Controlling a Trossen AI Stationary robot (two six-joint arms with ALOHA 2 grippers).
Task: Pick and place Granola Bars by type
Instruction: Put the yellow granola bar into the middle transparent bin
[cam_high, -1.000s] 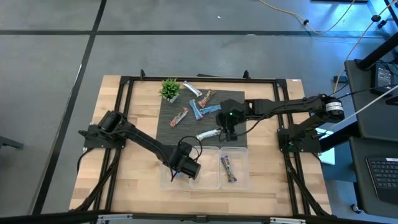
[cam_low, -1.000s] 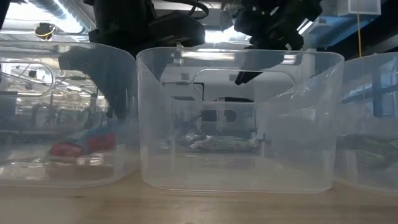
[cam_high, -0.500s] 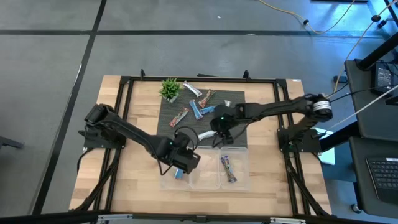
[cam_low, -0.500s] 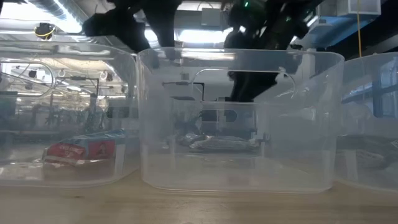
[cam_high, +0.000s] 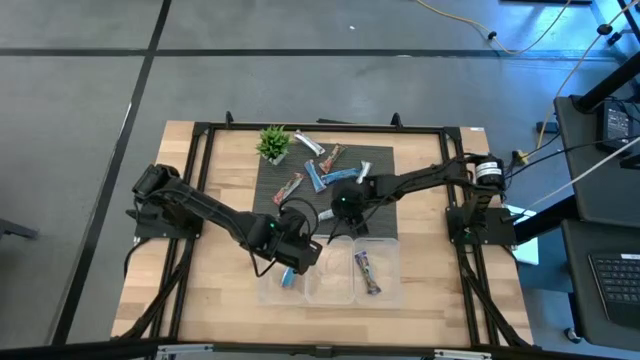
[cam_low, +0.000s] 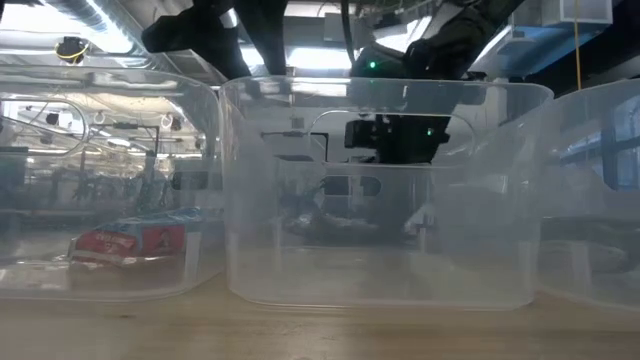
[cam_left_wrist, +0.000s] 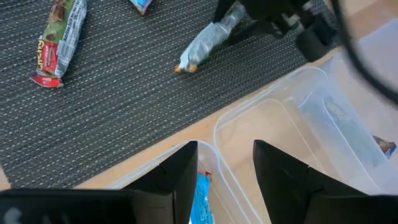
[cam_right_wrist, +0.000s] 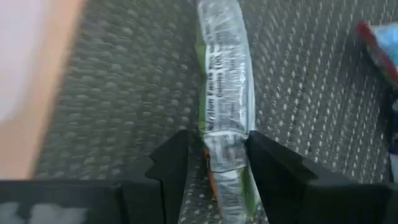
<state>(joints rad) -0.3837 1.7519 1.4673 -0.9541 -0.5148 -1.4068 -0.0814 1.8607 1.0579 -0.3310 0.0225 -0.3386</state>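
A silver-white bar lies on the dark mat just beyond the bins. My right gripper is down on it but not yet shut on it; it also shows in the high view. My left gripper is open and empty above the left bin, where a blue bar lies flat. It also shows in the low view. A dark bar lies in the right bin. Several more bars lie on the mat, among them a red-brown one and a blue one. My right gripper has the silver-white bar's two long edges between its two open fingers, near one end of the bar. The fingers come from above, pointing down, and lie across the bar. The bar lies flat on the mat.
Three clear bins stand in a row at the mat's near edge; the middle one holds nothing. A small green potted plant stands at the mat's far left corner. Black frame rails run along the table's sides.
My left gripper has risen out of the left bin and gone a little toward the table's left and far edge, leaving the blue bar flat in that bin. My right gripper has gone toward the table's left and come down onto the silver-white bar.
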